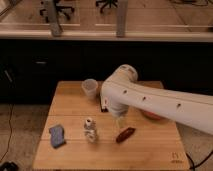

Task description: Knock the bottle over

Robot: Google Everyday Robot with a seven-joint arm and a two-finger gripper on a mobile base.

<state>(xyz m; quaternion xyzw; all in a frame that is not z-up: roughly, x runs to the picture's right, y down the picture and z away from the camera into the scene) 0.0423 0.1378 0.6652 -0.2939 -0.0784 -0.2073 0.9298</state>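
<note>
The gripper point(121, 122) is hanging well above the wooden table point(70, 156), tucked under the wrist of the bulky white arm point(155, 102). How far open it is I cannot tell, and nothing is showing in its hold. It is sitting to the right of the bottle point(90, 129) with a clear gap between them, and high above a brown oblong item point(125, 134) lying on the boards.

The bottle is standing upright near the middle of the front half of the table, not yet toppled. A blue folded cloth (or perhaps a sponge) point(57, 135) is lying to its left, well apart. Further back, a clear plastic cup point(89, 88) is standing upright beside the arm, and a flat black-and-red box point(103, 106) is peeking out from under it. A reddish bowl point(151, 116) is showing partly behind the forearm on the right.

Several things could be going wrong from here, as I judge it. A leftward sweep made too low would be shoving the bottle's base, sliding it along instead of tipping it; made too high, it would be passing over the white cap. The brown item is lying below the gripper, and a deep dip could be dragging it along. A hard strike could be sending the bottle rolling toward the cloth or the front edge, and the wide arm swinging could be clipping the cup.
</note>
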